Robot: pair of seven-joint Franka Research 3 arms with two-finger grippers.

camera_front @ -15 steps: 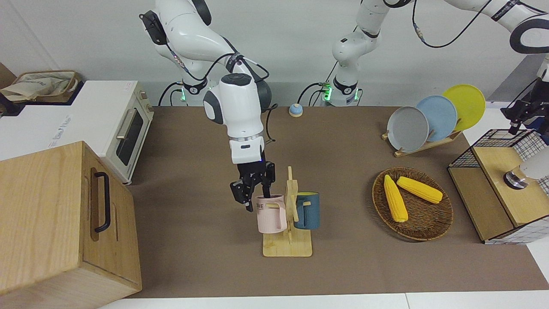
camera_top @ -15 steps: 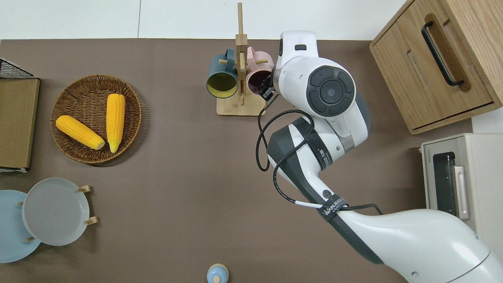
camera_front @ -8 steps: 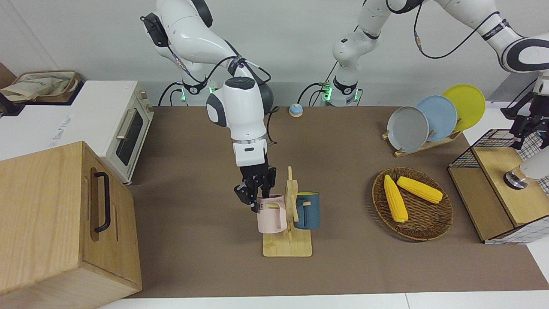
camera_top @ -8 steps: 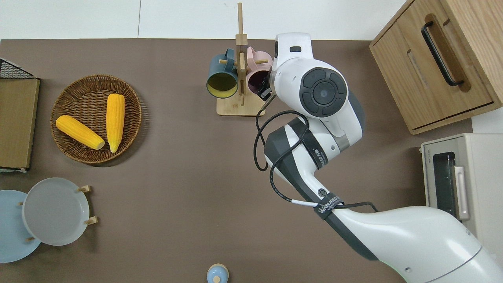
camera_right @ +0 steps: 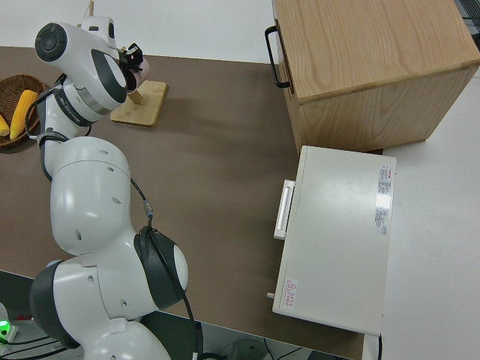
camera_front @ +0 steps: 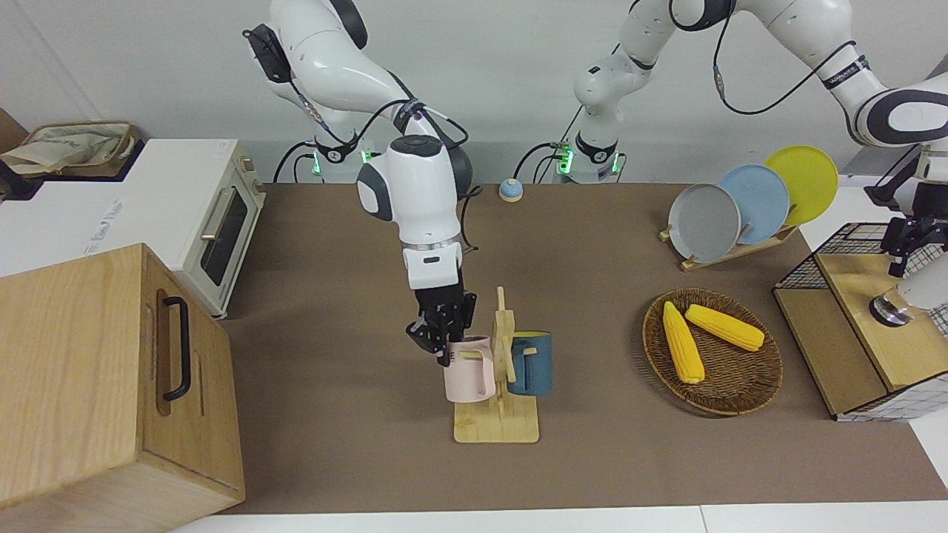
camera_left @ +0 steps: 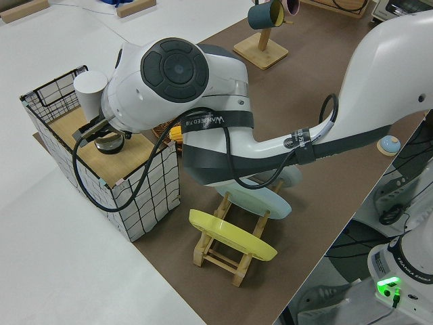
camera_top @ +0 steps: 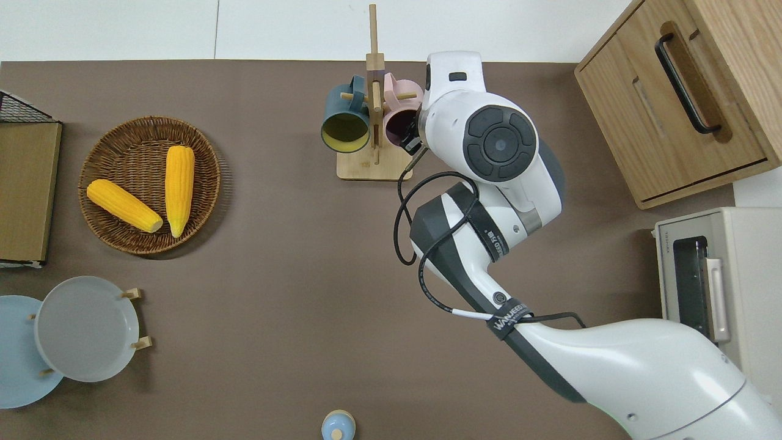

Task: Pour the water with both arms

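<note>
At the brown table's edge farthest from the robots, the right gripper (camera_front: 444, 342) straddles the rim of the pink ceramic mug (camera_front: 469, 370) hanging on the wooden mug rack (camera_front: 498, 426) — whether pinched, I cannot tell — while the left gripper (camera_front: 905, 238) hovers over the white cup (camera_left: 90, 87) in the wire basket (camera_left: 145, 200).

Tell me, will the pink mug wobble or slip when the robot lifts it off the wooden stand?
The pink mug hangs by its handle on the wooden stand, so it probably must lift clear first. It looks hard and smooth, maybe slippery. The right gripper is at its rim, so it may tilt.

Robot lab: two arms (camera_front: 415, 185) at a mock-kitchen table (camera_front: 592, 244).
</note>
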